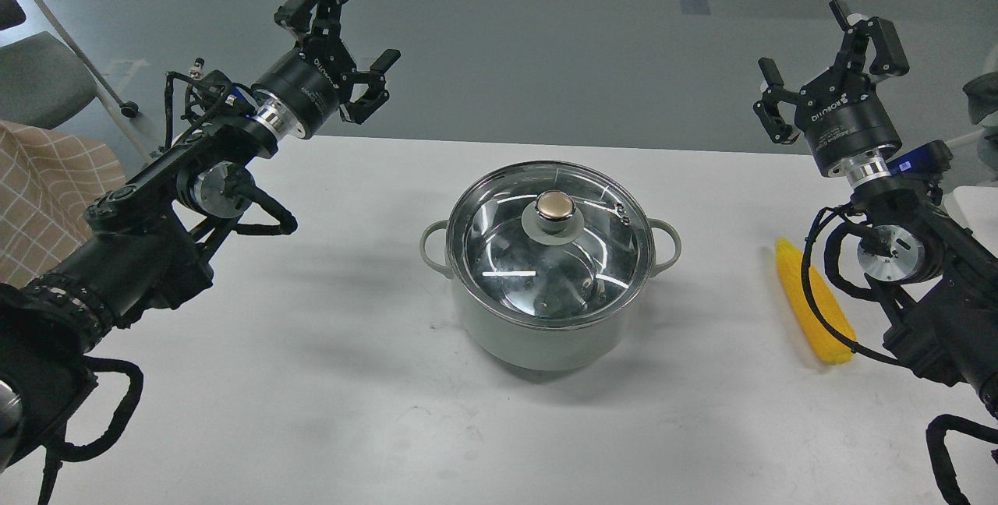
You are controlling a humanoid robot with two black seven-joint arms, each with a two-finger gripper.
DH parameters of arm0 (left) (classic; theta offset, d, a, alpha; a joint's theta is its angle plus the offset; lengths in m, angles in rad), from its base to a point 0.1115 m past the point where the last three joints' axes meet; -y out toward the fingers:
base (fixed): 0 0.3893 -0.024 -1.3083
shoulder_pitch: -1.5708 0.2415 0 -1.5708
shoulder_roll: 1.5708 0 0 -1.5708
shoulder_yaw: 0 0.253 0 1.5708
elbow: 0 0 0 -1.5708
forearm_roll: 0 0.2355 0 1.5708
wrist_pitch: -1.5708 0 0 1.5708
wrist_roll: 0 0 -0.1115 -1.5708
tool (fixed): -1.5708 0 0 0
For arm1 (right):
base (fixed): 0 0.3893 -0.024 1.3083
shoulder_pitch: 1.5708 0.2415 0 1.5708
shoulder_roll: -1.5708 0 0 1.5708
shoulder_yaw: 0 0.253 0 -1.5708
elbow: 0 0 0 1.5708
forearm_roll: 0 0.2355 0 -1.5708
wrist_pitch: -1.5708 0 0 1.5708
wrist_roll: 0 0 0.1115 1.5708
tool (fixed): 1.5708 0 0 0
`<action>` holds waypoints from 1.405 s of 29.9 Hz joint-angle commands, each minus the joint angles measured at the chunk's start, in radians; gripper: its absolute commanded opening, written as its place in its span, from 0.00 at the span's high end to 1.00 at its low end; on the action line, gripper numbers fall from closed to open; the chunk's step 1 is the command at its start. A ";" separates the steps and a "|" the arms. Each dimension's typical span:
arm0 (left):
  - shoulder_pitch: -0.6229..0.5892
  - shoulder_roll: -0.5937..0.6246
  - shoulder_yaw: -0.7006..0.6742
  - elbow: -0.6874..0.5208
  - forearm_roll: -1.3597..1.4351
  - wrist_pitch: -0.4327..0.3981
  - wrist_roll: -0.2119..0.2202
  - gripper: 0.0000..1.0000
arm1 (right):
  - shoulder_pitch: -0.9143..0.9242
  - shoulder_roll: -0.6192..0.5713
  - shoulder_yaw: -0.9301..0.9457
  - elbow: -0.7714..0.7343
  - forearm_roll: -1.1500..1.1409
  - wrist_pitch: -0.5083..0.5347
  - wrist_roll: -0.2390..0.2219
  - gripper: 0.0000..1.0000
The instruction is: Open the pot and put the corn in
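Observation:
The pale grey-green pot [546, 330] stands in the middle of the white table, closed by a round glass lid [546, 256] with a brass-coloured knob [555, 206]. A yellow corn cob [811, 302] lies flat on the table to the pot's right, partly crossed by a cable of my right arm. My left gripper [359, 26] is raised at the upper left, well away from the pot, open and holding nothing. Over at the upper right, my right gripper [834, 49] is likewise raised above and behind the corn, open and without a load.
A grey office chair [39, 76] and a checked tan cloth [47, 193] sit beyond the table's left edge. The table's far edge [546, 145] runs just behind the pot. Grey floor lies beyond.

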 commanded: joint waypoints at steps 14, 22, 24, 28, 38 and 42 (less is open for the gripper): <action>0.002 0.003 -0.028 -0.036 -0.008 -0.005 -0.006 0.02 | -0.026 0.019 0.018 0.009 0.002 0.000 0.000 0.00; 0.011 0.000 -0.034 -0.046 -0.008 -0.005 -0.006 0.02 | -0.023 0.022 0.017 0.015 0.002 0.000 0.000 0.00; 0.017 0.000 -0.037 -0.057 -0.009 -0.003 -0.006 0.02 | -0.023 0.022 0.017 0.023 0.002 0.000 0.000 0.00; 0.031 -0.002 -0.061 -0.074 -0.008 0.000 -0.006 0.02 | -0.023 0.018 0.015 0.040 0.000 0.000 0.000 0.00; 0.035 -0.002 -0.068 -0.079 -0.008 0.001 -0.006 0.02 | -0.020 0.016 0.012 0.046 0.000 0.000 0.000 0.00; 0.037 -0.002 -0.068 -0.085 -0.009 0.001 -0.006 0.02 | -0.020 0.013 0.011 0.045 0.000 0.000 0.000 0.00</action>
